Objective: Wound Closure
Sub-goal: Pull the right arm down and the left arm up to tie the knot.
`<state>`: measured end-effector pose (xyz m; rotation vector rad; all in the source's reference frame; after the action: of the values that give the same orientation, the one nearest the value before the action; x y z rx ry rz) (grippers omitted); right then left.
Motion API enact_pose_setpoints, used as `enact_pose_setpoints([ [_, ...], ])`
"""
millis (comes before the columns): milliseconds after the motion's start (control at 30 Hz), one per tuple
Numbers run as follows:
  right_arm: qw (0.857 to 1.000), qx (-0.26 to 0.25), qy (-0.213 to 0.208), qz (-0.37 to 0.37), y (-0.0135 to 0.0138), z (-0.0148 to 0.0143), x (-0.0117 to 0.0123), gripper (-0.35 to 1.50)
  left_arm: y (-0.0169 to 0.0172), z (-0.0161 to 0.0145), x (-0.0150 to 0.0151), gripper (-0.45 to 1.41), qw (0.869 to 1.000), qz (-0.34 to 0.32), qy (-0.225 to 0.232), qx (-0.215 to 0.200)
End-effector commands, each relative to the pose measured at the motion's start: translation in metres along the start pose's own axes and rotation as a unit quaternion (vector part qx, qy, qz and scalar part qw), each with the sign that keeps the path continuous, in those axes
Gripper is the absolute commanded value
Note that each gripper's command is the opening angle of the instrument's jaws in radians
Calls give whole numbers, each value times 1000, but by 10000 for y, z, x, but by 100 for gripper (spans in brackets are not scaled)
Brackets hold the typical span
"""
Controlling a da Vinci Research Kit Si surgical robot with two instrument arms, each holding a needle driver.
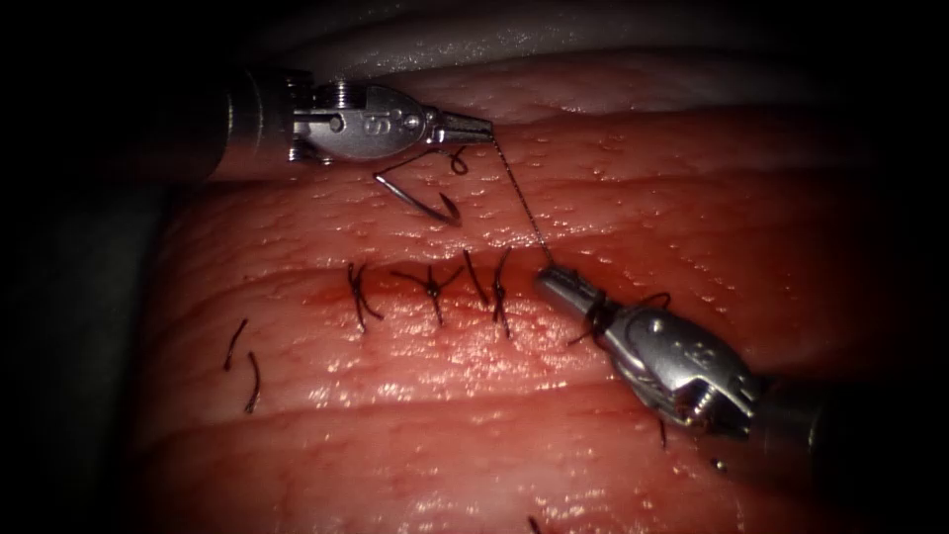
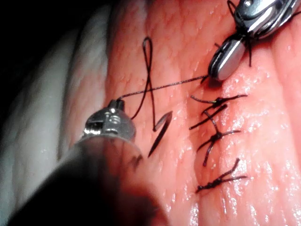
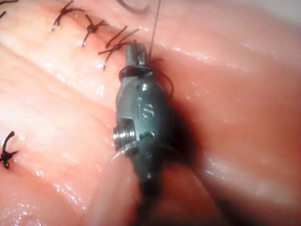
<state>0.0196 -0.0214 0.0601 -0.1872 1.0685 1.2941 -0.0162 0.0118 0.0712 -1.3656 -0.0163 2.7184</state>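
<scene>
My left tool [image 1: 482, 127] is at the upper left, jaws shut on the thread [image 1: 521, 196] a short way from the needle. That thread runs taut down to the tip of my right tool [image 1: 550, 278], whose jaws look shut with nothing seen between them. A loop of thread [image 1: 599, 309] is wound around the right tool behind its jaws. The curved needle [image 1: 415, 198] lies free on the tissue [image 1: 692, 198], beyond the cut and below the left tool, not in the tissue. The left wrist view has the left tool [image 2: 115, 106], needle [image 2: 160, 132] and right tool [image 2: 221, 63]; the right wrist view has the right tool [image 3: 136, 50] and loop [image 3: 134, 71].
Three tied stitches [image 1: 358, 297] [image 1: 433, 287] [image 1: 499, 292] cross the cut just left of the right tool's tip. Two cut ends of thread [image 1: 237, 342] [image 1: 254, 382] lie on the tissue at the left. Pale fat [image 1: 554, 35] borders the far edge.
</scene>
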Motion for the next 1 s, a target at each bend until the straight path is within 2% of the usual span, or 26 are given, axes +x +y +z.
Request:
enact_pose_setpoints([
  [33, 1000, -1, -8, -5, -9, -3, -21, -35, -14, 11, 2, -45, 1000, -5, 0, 1],
  [133, 1000, -1, -21, -10, -15, -11, -28, -35, -34, 16, 7, -45, 1000, -20, 1, 5],
  [333, 1000, -2, -24, -11, -25, -24, -22, -35, -78, 23, 13, -45, 999, -13, 16, 28],
  [367, 1000, -3, -27, -10, -30, -31, -17, -35, -102, 27, 12, -45, 999, -11, 19, 41],
  [533, 1000, -5, -28, -9, -37, -41, -10, -35, -143, 33, -3, -45, 997, -20, 29, 68],
  [867, 999, -10, -32, -10, -43, -46, 0, -35, -180, 44, -35, -45, 995, -27, 37, 90],
  [1000, 999, -13, -35, -10, -49, -54, 7, -35, -196, 58, -53, -45, 994, -25, 40, 100],
])
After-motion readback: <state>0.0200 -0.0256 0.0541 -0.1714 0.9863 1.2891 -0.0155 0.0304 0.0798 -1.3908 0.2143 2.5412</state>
